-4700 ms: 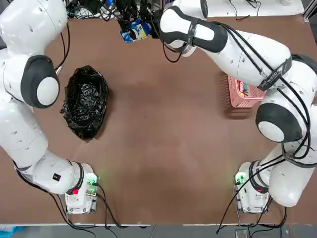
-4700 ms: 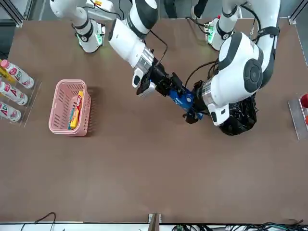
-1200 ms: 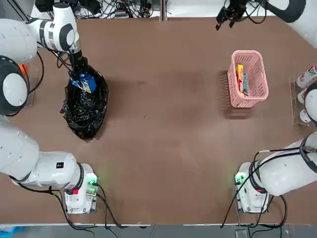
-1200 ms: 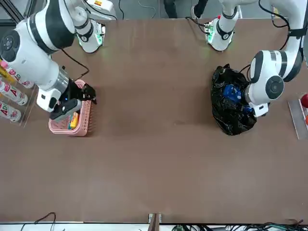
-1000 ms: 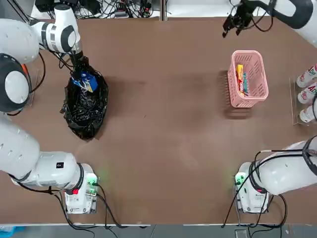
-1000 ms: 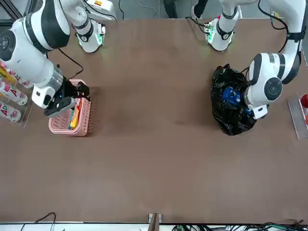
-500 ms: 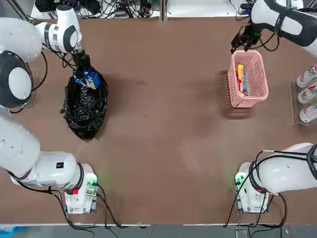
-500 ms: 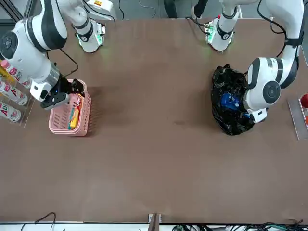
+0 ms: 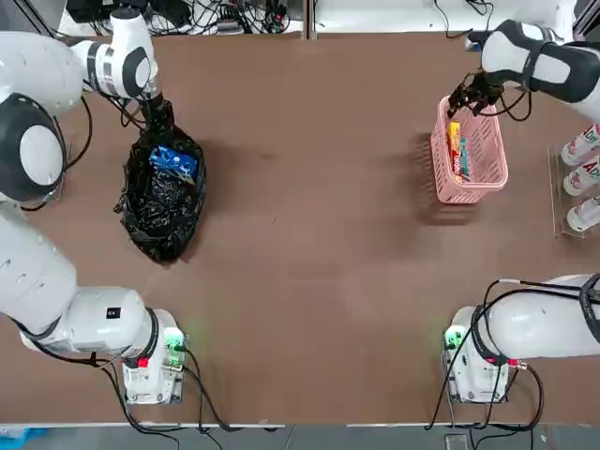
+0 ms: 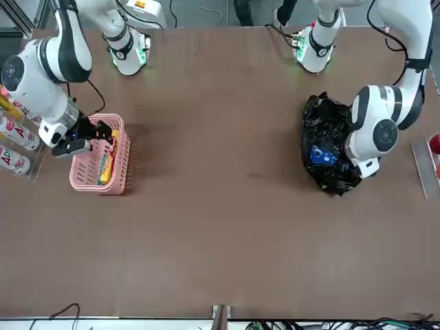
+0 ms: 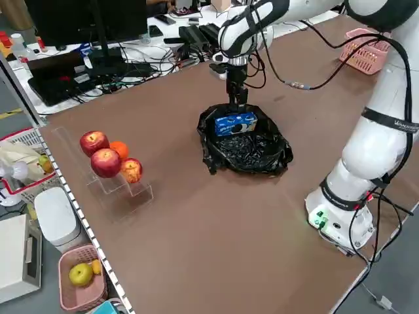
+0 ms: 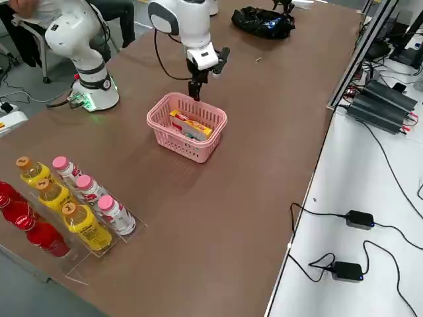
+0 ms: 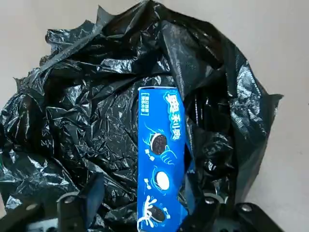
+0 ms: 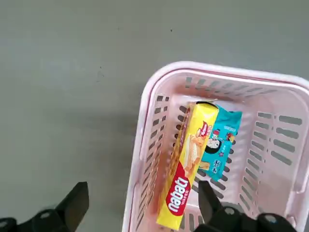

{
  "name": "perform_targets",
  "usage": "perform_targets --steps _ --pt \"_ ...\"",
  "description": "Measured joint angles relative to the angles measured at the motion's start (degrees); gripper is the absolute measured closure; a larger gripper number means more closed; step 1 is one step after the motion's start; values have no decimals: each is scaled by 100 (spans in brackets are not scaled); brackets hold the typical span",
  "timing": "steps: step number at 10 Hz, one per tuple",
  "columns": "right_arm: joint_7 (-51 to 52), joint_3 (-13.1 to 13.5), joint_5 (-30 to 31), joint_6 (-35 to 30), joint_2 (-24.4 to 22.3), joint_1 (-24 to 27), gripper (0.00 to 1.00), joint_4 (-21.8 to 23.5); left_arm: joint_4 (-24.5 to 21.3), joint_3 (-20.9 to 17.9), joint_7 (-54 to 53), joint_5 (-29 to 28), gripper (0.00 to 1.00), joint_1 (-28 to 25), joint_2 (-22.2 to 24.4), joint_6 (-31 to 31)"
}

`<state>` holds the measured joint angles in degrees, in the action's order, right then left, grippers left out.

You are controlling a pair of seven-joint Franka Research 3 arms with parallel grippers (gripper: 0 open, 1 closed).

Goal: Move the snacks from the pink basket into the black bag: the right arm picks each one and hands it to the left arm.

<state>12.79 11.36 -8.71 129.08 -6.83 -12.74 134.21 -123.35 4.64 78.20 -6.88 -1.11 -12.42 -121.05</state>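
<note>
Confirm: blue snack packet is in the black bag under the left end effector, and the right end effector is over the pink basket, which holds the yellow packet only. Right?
Not quite: the pink basket holds two packets, the yellow one and a teal one beside it, per the right wrist view. The rest stands.
</note>
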Motion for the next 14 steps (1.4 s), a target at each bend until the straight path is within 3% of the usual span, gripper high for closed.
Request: perform_targets --steps 2,3,4,7,10,14 --pt "145 -3 1 375 0 66 0 220 115 6 -11 -1 12 0 112 111" --pt "277 -3 1 545 0 145 0 356 270 16 -16 -1 3 -1 236 315" --pt "377 -4 1 615 0 232 0 445 483 42 -63 -1 0 -1 367 629" --pt "460 -8 1 765 2 473 0 552 1034 349 -382 180 0 -2 690 1071" --pt "460 -9 1 1347 94 640 0 959 2115 351 -1619 882 0 -40 764 1867" --pt "435 -14 -144 1569 442 731 1 993 2596 304 -3256 1328 0 -312 848 2228"
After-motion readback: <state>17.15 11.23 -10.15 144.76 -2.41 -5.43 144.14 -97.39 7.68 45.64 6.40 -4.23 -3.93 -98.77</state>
